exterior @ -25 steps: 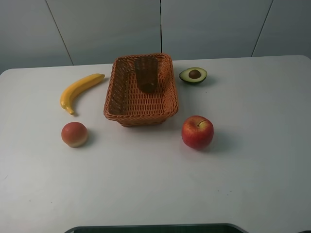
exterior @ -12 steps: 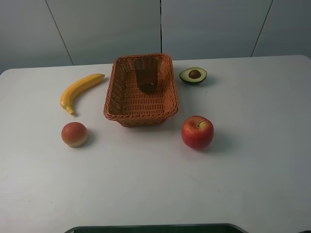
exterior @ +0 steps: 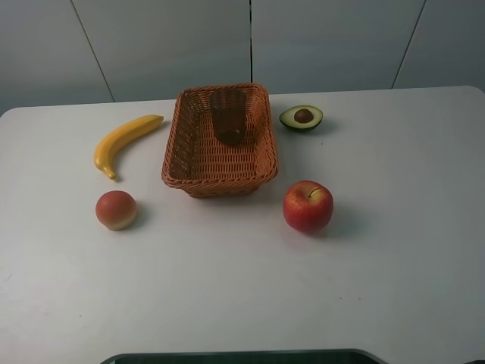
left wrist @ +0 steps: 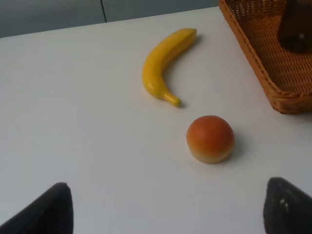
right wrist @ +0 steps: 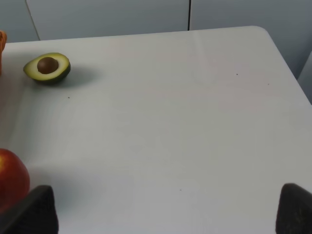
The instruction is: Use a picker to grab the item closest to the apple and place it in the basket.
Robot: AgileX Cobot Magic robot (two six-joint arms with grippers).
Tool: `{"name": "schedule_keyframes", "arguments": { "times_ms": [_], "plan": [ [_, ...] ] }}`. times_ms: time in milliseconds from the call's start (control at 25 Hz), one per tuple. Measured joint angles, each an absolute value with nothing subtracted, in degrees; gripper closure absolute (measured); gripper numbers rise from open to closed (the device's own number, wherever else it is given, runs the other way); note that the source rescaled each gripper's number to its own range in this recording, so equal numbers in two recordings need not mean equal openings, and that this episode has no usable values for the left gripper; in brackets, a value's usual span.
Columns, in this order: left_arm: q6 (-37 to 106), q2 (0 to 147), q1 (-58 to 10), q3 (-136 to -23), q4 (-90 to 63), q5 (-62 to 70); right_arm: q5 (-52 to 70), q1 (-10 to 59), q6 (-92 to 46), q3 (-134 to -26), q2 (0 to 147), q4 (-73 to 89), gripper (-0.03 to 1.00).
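White tabletop (exterior: 394,250) seen from the high camera. A woven basket (exterior: 261,163) sits near the middle of the far edge, with a dark brown cup (exterior: 227,117) standing upright at its far end. A halved avocado (exterior: 301,117), cut face and pit upward, lies just beside the basket's far right corner, apart from it. The apple (exterior: 308,205), red with stem up, rests toward the near edge from the avocado, close to the basket's near right corner and not touching it. On the left side, a banana (exterior: 121,142) lies diagonally beside the basket, and a round peach (exterior: 116,209) sits nearer the front edge, well apart from the apple.

Left tool (left wrist: 165,207): only two dark fingertips show at the lower corners of the wrist view, spread wide with nothing between them; peach and banana lie beyond. Right tool (right wrist: 168,209): likewise parted wide and empty, raised over bare tabletop, with the apple's edge at one side and the avocado farther off. Neither tool appears in the high view.
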State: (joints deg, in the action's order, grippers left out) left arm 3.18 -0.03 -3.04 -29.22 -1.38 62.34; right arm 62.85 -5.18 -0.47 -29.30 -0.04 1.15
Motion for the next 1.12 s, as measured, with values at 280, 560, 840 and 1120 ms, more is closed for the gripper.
{"name": "schedule_keyframes", "arguments": {
  "times_ms": [280, 560, 840, 1120],
  "plan": [
    [3.18, -0.03, -3.04, -29.22, -1.38, 62.34, 62.85, -5.18, 0.0, -29.3, -0.04, 1.04, 0.0],
    [3.18, -0.03, -3.04, -29.22, -1.38, 62.34, 62.85, -5.18, 0.0, -29.3, -0.04, 0.94, 0.0],
    [3.18, -0.03, -3.04, -29.22, -1.38, 62.34, 62.85, -5.18, 0.0, -29.3, -0.04, 0.94, 0.0],
    [3.18, -0.03, -3.04, -29.22, -1.38, 62.34, 62.85, -5.18, 0.0, -29.3, -0.04, 0.94, 0.0]
  ]
}}
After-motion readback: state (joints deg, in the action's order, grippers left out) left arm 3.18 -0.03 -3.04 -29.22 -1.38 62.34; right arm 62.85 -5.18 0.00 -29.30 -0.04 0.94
